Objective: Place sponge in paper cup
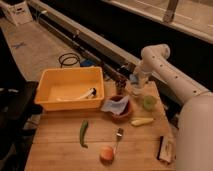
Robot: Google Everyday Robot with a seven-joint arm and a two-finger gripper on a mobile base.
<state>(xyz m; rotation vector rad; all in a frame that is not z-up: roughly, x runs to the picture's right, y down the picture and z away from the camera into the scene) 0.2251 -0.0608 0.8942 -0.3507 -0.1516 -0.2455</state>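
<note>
Hovering over your paper cup [136, 92] at the table's [60, 155] far edge, your gripper [134, 80] has something bluish by it, maybe the sponge [133, 78]; grip unclear.

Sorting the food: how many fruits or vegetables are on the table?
3: a green pepper front left, a peach at the front edge, a banana right of the bowl. More may be hidden. The pincer is at the back right.

We see the gripper [135, 81] hovering just above a pale paper cup [137, 92] standing upright right of the yellow bin [70, 89], with something bluish, maybe a sponge [134, 78], by its jaws; grip unclear.
</note>
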